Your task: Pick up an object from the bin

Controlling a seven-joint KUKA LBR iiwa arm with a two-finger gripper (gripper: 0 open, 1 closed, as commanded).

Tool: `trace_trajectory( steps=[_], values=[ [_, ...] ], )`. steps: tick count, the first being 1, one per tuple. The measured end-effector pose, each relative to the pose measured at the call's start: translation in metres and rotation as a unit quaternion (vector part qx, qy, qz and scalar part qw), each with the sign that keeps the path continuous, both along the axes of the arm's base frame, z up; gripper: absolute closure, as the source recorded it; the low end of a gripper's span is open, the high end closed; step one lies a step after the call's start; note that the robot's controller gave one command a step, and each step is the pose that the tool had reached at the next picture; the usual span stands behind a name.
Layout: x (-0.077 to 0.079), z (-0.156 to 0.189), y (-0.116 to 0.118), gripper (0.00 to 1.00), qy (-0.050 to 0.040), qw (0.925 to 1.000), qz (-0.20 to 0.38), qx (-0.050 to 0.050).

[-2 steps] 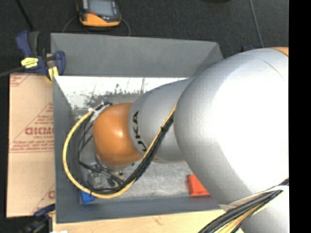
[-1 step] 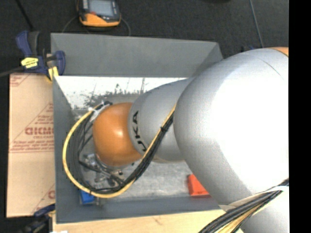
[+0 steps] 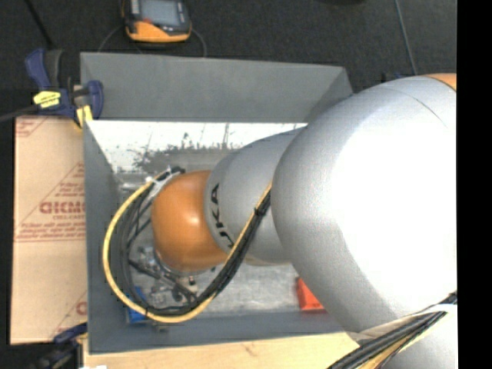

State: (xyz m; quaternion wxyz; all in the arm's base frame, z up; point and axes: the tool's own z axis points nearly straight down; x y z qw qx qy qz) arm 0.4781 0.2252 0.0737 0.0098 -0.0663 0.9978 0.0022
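Two loose things can be made out in the grey metal bin (image 3: 215, 98). One is a small blue piece (image 3: 137, 314) in the near-left corner, partly under the robot's cabling. The other is a flat orange-red piece (image 3: 309, 295) against the near wall toward the right, half hidden by the arm. Both lie on the bin floor, so as far as can be seen the pick is not yet made. The grasp and the lift are both left to do.

The silver KUKA arm (image 3: 361, 206) comes in from the right and bends steeply down into the bin's left half, with its rounded orange wrist cover (image 3: 181, 217) pointing toward the near-left. A yellow and black cable loop (image 3: 115, 241) curves round the cover on the left and passes beneath it. The gripper (image 3: 164, 281) sits low under the cover, near the floor. It is just beside the blue piece and well apart from the orange-red one.

Whether the gripper is wide, narrow or closed on something I cannot tell, because the cover and cables mask it. What lies straight under it is hidden as well. By position the blue piece is the likeliest target, but nothing shows contact, so that is only a guess. With the gripper this low, the step in hand appears to be the descent or the closing itself.
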Motion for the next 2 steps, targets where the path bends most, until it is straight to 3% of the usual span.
trace_trajectory(
  steps=[1,2],
  values=[
    [0.001,0.013,-0.012,0.00,0.0080,0.9977,-0.067,-0.001],
    [-0.002,-0.002,0.009,0.00,0.0045,0.9957,-0.093,0.000]
  ],
)
